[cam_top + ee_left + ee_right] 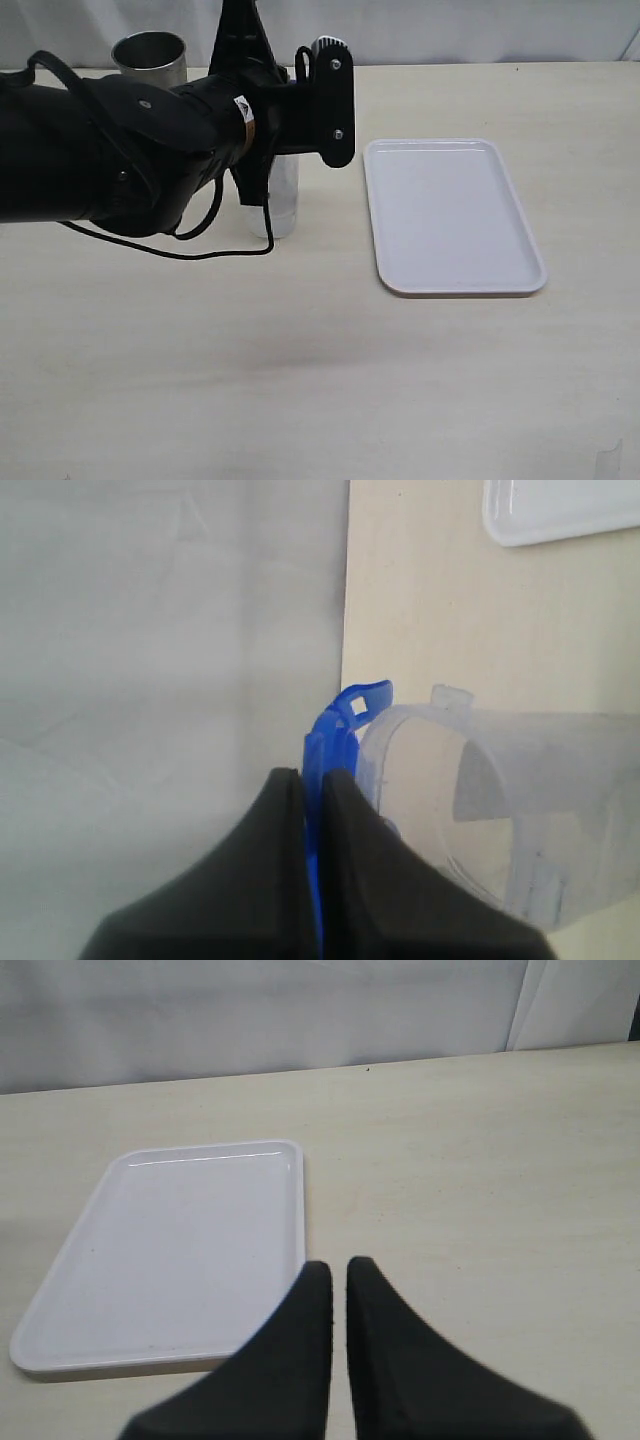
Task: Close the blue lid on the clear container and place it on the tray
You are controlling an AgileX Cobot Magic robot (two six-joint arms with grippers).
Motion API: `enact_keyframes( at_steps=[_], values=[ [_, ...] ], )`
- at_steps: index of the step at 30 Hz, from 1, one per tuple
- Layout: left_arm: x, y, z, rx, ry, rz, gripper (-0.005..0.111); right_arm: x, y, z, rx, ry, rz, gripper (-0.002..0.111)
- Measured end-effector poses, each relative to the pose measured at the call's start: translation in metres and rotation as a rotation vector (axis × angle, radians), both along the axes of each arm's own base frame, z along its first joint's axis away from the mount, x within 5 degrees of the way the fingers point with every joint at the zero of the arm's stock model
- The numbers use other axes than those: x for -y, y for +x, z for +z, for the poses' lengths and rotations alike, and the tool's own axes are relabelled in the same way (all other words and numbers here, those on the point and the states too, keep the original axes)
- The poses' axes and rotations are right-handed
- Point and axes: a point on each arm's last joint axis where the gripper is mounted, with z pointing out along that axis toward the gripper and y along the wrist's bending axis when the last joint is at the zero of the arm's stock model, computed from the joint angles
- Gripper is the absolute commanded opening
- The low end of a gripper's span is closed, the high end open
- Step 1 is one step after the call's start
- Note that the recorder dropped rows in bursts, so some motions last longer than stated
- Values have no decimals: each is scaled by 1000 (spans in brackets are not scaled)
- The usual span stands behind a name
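Holding the blue lid (pixel 337 730) edge-on at the rim of the clear container (pixel 560 780), left fingers (pixel 255 880) clamp it; right fingers (pixel 290 1360) together, empty. Next, probably: level lid over mouth, press.

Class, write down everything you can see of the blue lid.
The blue lid is bright blue plastic, seen edge-on in the left wrist view. A snap flap with a small slot sticks out at its free end. The left claw is shut on it, one black finger against each face. It sits right beside the open rim of the clear container, not seated on it; whether they touch is unclear. In the exterior view the left arm hides it.
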Motion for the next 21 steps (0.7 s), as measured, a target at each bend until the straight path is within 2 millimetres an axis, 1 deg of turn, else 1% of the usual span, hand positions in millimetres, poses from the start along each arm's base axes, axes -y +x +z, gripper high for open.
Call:
enact_keyframes(
  at_steps=[14,21],
  values=[
    [-1,1,1,4,-47,30,0,0,0,0,0,0,0,5],
    [-2,2,4,32,-71,61,0,0,0,0,0,0,0,5]
  ],
)
